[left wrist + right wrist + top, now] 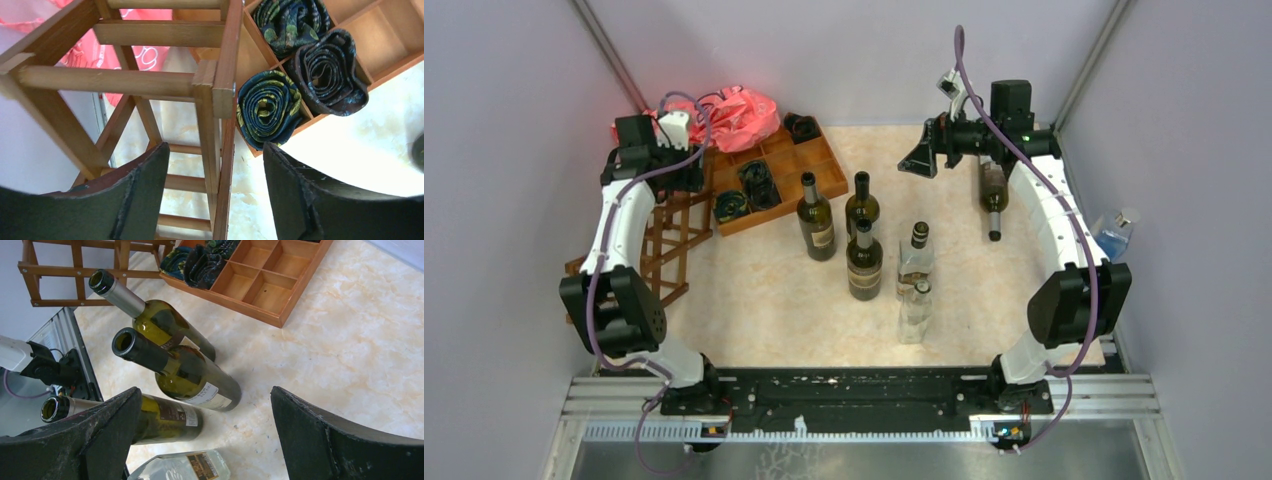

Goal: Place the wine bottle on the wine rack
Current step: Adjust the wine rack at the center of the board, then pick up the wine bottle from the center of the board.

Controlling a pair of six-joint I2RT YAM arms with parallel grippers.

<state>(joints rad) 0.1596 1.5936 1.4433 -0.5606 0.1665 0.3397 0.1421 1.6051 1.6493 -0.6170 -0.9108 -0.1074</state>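
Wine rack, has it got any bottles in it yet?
Empty, where visible. The wine rack shows only bare open cells, and the wine bottles stand out on the table.

Overhead, the left side of the wine rack [674, 235] sits under my left arm [621, 215], and that wrist covers part of the pink bag [746, 115]. Over on the right, a dark bottle [994, 205] has its far end tucked beneath my right arm [1049, 215]. The blue bottle [1114, 235] by the wall is half behind it, too small to read. Left wrist view: rack cut by the top and left edges, something dark [419, 150] at the right edge, can't tell what. Right wrist: clear bottle [182, 467] runs off the bottom, one green bottle [167, 417] goes behind the near finger [90, 440].
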